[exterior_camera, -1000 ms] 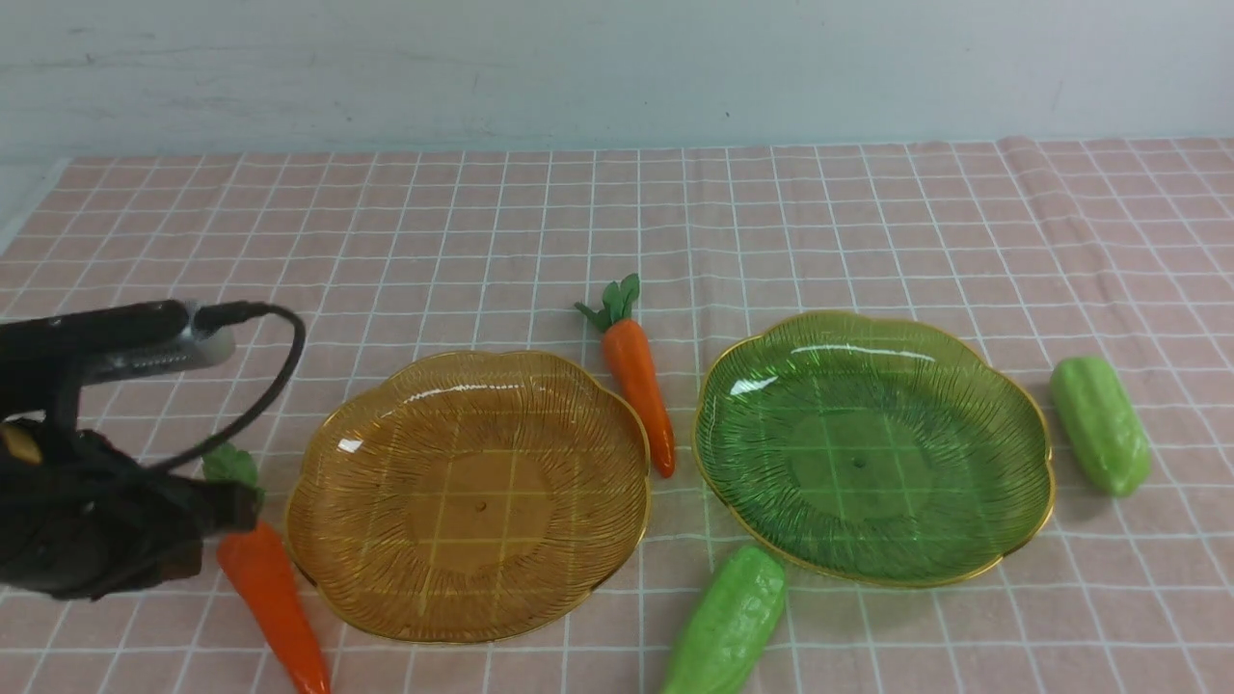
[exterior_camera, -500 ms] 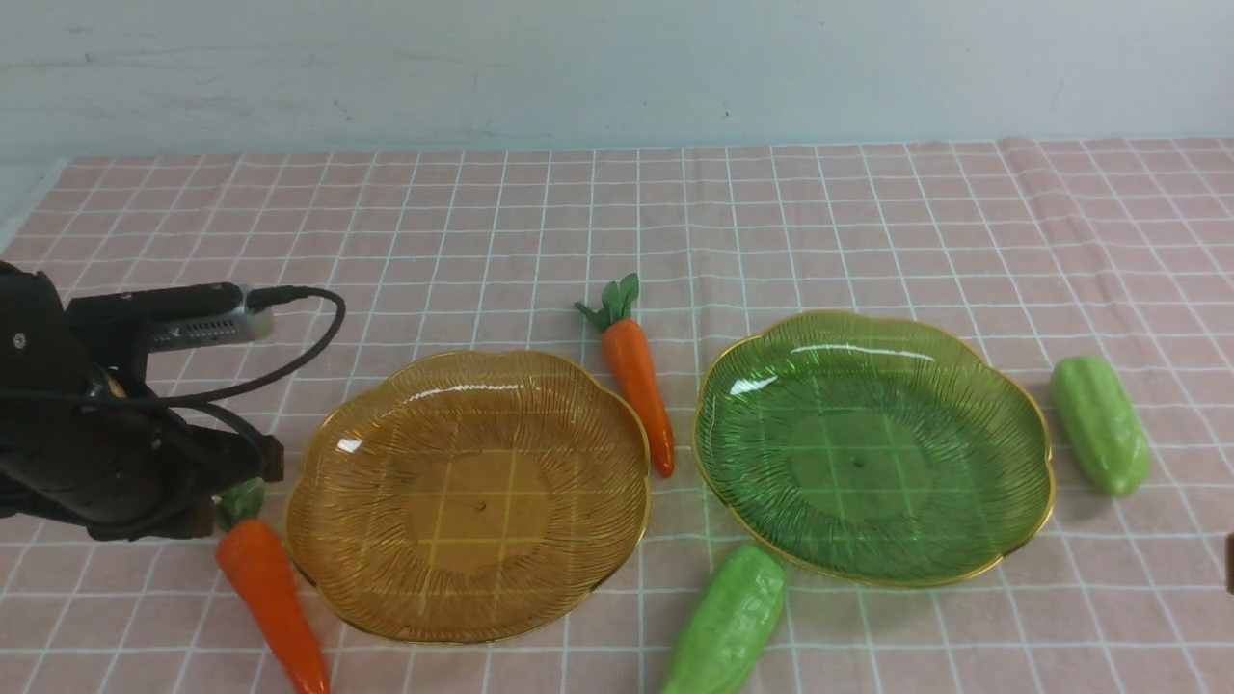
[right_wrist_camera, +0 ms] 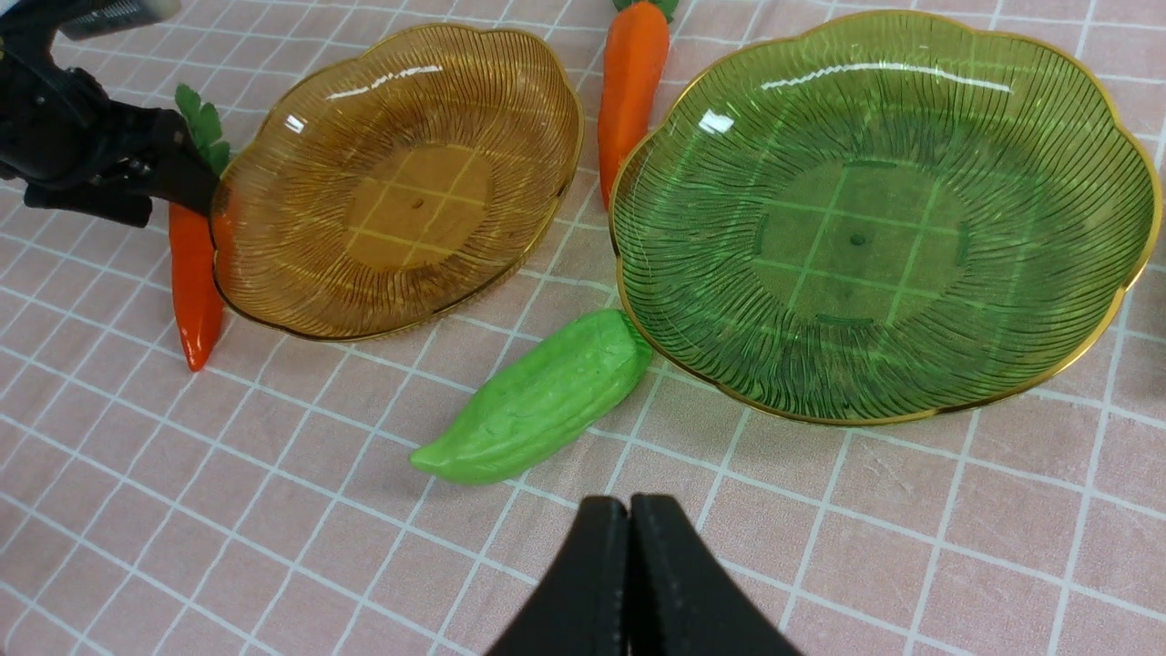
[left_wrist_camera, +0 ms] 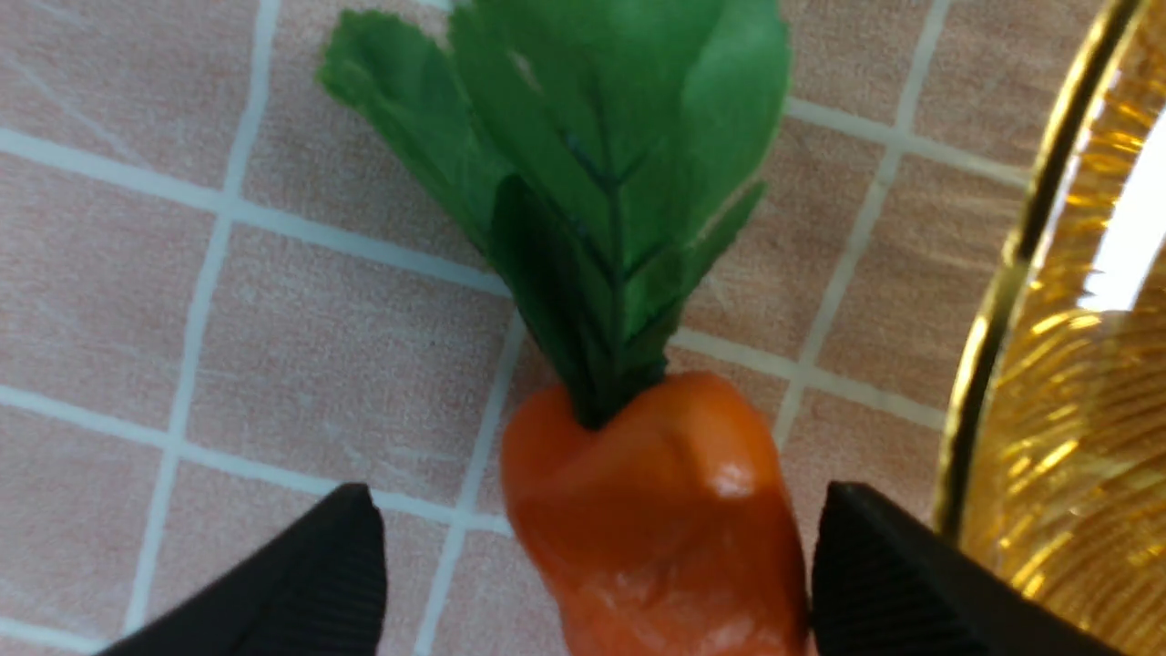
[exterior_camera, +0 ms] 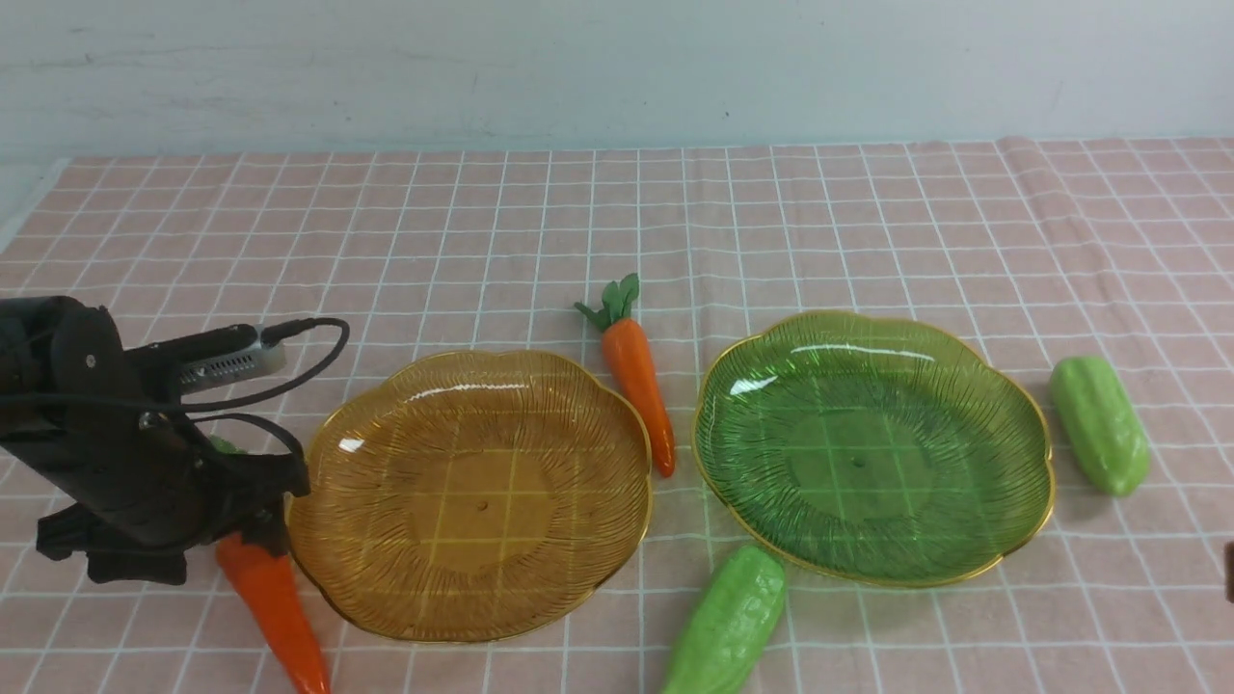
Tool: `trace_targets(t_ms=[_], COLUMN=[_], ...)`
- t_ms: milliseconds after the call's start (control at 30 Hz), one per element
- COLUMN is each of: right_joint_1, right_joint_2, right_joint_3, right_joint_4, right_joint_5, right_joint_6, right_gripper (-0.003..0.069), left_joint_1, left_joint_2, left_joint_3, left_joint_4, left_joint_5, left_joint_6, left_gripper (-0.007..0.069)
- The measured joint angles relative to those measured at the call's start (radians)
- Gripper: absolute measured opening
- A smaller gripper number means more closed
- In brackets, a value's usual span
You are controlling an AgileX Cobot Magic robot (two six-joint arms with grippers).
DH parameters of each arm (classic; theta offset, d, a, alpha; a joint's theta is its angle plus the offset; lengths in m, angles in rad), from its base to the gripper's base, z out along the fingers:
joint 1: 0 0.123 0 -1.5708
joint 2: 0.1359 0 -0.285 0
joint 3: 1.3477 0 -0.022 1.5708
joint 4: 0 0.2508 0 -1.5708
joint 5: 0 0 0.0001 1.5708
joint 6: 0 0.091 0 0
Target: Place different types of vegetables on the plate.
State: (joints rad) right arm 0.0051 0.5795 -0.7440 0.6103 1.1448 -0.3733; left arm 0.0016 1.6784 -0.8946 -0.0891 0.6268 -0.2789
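Straddling the glossy orange toy carrot with green leafy top (left_wrist_camera: 656, 528), lying just beside the ribbed amber glass plate (left_wrist_camera: 993, 364): left gripper (left_wrist_camera: 594, 510), jaws spread. Close squarely on thick shoulder; mind plate rim. Meanwhile right gripper (right_wrist_camera: 629, 510) jaws pressed together.

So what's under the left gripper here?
The left gripper is open either side of the carrot, at its thick end; leaves lie on the cloth. From the front, the gripper hides that end.

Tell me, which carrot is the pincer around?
The carrot left of the amber plate: the open left pincer straddles its top. The other carrot lies by the green plate.
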Motion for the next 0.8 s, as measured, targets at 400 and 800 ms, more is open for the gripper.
trace_targets(t_ms=[400, 800], right_joint_1=[0.0, 0.0], right_joint_2=[0.0, 0.0], right_joint_3=[0.0, 0.0], right_joint_4=[0.0, 0.0], right_joint_5=[0.002, -0.029], right_joint_6=[0.0, 0.017], right_gripper=[-0.0015, -0.0015], left_joint_1=[0.0, -0.2], left_joint_2=[0.035, -0.072], left_joint_3=[-0.027, -0.25], left_joint_4=[0.067, -0.007], left_joint_5=[0.043, 0.034], left_joint_6=[-0.012, 0.139], left_gripper=[0.0276, 0.0262])
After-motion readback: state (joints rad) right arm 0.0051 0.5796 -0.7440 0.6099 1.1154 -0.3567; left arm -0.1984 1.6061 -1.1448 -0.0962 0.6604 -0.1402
